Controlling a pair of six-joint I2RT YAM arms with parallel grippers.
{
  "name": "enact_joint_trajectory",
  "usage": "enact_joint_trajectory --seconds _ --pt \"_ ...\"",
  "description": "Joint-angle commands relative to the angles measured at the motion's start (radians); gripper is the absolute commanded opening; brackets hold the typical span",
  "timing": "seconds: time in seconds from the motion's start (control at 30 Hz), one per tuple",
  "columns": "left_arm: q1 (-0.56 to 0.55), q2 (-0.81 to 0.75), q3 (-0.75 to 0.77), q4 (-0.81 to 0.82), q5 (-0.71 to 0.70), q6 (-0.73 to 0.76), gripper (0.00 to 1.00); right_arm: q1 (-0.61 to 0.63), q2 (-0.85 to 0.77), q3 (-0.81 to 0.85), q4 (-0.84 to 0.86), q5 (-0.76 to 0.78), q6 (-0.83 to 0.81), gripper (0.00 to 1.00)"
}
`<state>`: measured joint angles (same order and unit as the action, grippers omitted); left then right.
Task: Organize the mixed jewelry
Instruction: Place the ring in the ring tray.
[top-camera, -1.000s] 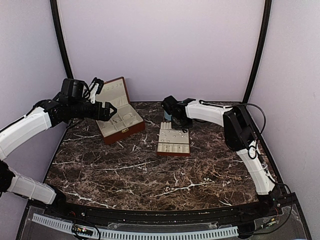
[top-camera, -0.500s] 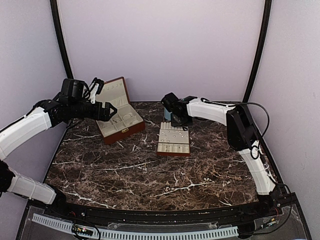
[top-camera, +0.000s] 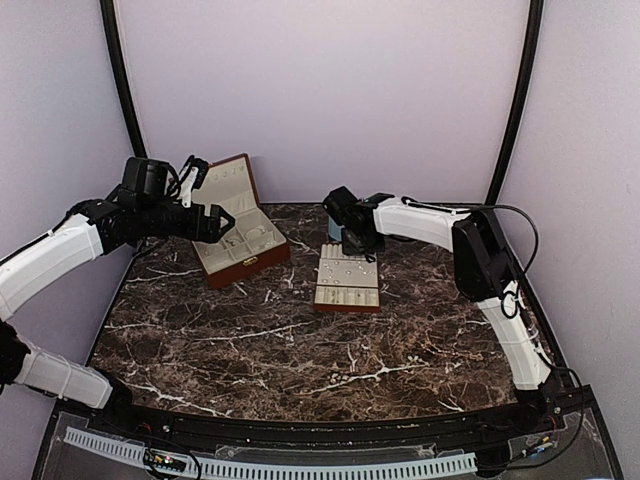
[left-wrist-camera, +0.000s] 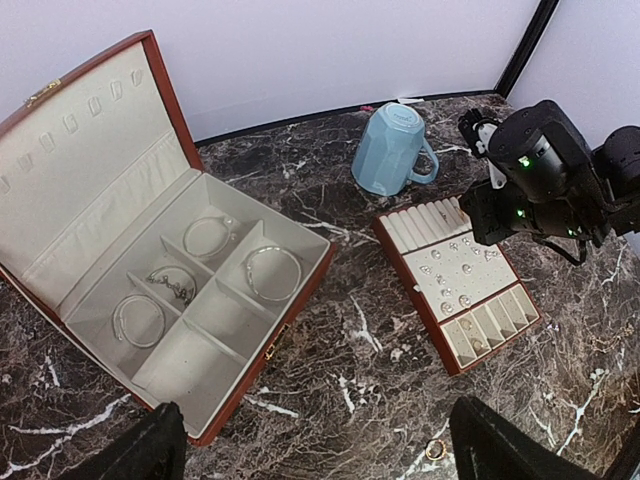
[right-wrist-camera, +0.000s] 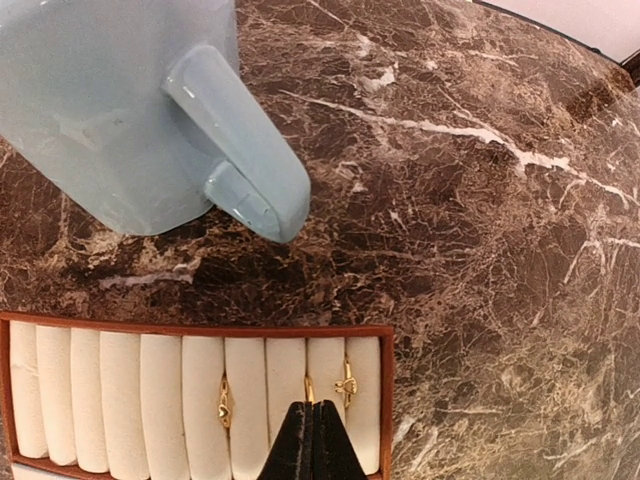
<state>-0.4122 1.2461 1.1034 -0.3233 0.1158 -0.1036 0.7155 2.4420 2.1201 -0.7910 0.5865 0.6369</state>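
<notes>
The mixed jewelry (left-wrist-camera: 452, 272) shows as several tiny silvery specks on the flat panel of the cream tray (left-wrist-camera: 401, 262), faint in the top view (top-camera: 346, 268). My right gripper (right-wrist-camera: 312, 442) is shut over the tray's (right-wrist-camera: 200, 328) ring rolls. Its tips touch a gold ring (right-wrist-camera: 308, 388) standing in a slot, and I cannot tell whether the ring is pinched. Two more gold rings (right-wrist-camera: 224, 402) sit in neighbouring slots. My left gripper (left-wrist-camera: 330, 445) hangs open above the table, holding nothing, with a loose gold ring (left-wrist-camera: 436, 450) below it.
The reddish-brown box (left-wrist-camera: 308, 285) lies open at the left with silvery bracelets (left-wrist-camera: 272, 272) in its compartments. A blue mug (left-wrist-camera: 390, 150) lies just behind the tray, its handle (right-wrist-camera: 240, 150) close to my right gripper. In the top view the tray (top-camera: 347, 298) sits mid-table.
My right gripper has closed and risen slightly over the tray's far end. The left arm has not moved.
</notes>
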Motion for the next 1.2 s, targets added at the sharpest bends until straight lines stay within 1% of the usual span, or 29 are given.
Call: enact_joint_trajectory --seconds 0.0,0.23,0.87,1.17 --pt "0.003 -0.028 -0.017 0.014 0.009 0.013 0.94 -0.001 0.009 -0.016 0.018 -0.010 0.003 0.02" --pt "0.003 -0.028 -0.016 0.014 0.006 0.015 0.94 -0.004 0.024 -0.029 0.031 -0.032 0.008 0.00" --pt "0.003 -0.026 -0.019 0.013 0.001 0.016 0.94 -0.025 0.039 -0.071 0.058 -0.073 0.025 0.00" --pt "0.003 -0.032 -0.021 0.018 -0.009 0.019 0.95 -0.026 -0.003 -0.072 0.056 -0.064 0.021 0.00"
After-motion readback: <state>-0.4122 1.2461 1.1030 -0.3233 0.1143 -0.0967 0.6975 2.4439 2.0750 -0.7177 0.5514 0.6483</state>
